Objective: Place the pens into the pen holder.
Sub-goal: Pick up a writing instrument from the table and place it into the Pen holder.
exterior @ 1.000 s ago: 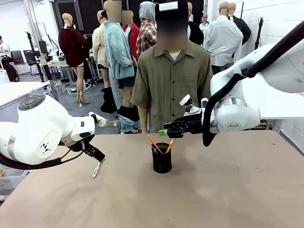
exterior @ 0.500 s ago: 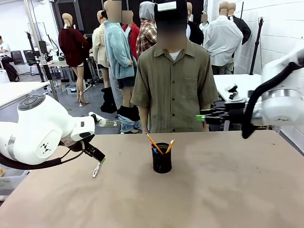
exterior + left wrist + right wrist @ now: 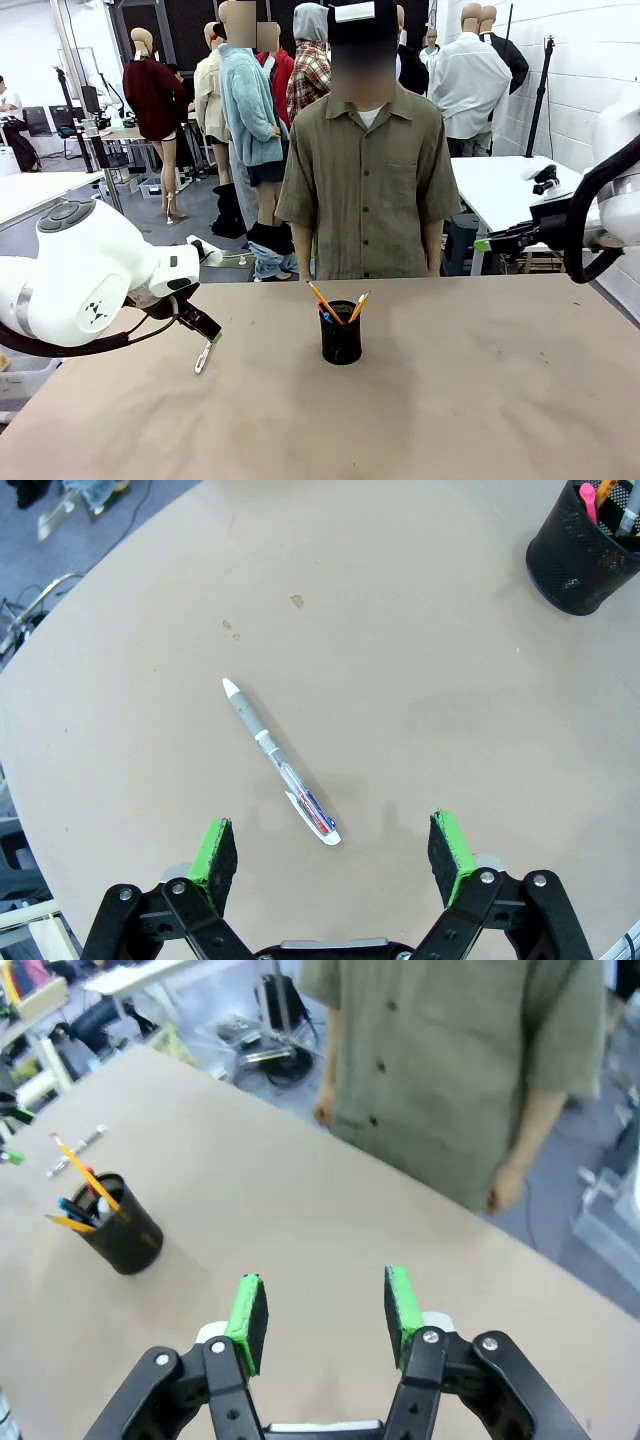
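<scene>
1. The table (image 3: 450, 400) is a wide, matte tan top, faintly smudged; the left wrist view shows a few small marks (image 3: 297, 601) on it
2. The holder (image 3: 341, 335) stands upright near the table's middle, towards the far edge
3. Two yellow pencils (image 3: 322, 298) lean out of the holder, with a red and a blue tip among them
4. One white pen (image 3: 283, 768) with a grey grip lies flat on the table, well to the left of the holder
5. The left gripper (image 3: 331, 825) hangs well above that pen with its jaws spread wide and nothing in them; the pen's clip end lies well below the green pads (image 3: 215, 852), touching neither
6. The right gripper (image 3: 322, 1305) is raised off the table's right side, jaws partly apart and empty
7. A person in an olive shirt (image 3: 365, 180) stands at the far edge, arms down
8. Behind: a grey floor (image 3: 200, 215) with cables, a white block wall (image 3: 590, 90) on the right, and white tables (image 3: 505, 185) at both sides
</scene>
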